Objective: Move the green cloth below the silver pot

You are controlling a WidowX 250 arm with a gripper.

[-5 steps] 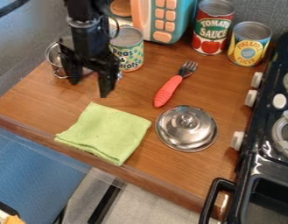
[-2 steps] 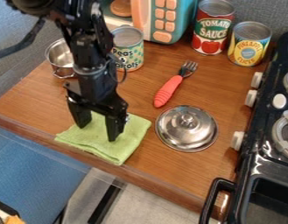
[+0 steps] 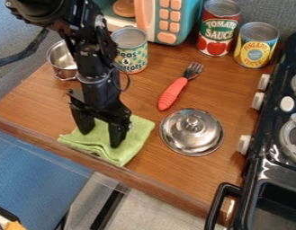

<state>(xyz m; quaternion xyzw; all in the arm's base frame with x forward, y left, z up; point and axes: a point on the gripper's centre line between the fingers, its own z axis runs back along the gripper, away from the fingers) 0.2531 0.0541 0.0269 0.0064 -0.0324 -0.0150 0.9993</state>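
Note:
The black gripper (image 3: pixel 100 139) points down onto the green cloth (image 3: pixel 138 134) near the counter's front left edge, its two fingers apart with cloth between and around their tips. Small folds show in the cloth by the fingertips. At the upper left, behind the arm, stands the silver pot (image 3: pixel 61 60), upright on the wood and partly covered by the arm. The pot is farther back than the cloth, apart from it.
A silver lid (image 3: pixel 192 132) lies right of the cloth, with a red-handled fork (image 3: pixel 172 93) behind it. Cans, including the peas can (image 3: pixel 132 50), and a toy microwave (image 3: pixel 169 20) line the back. The black stove (image 3: pixel 276 134) borders the right.
The gripper has come forward from beside the pot and down onto the cloth. The cloth's front edge has lately shifted slightly and creased near the fingertips.

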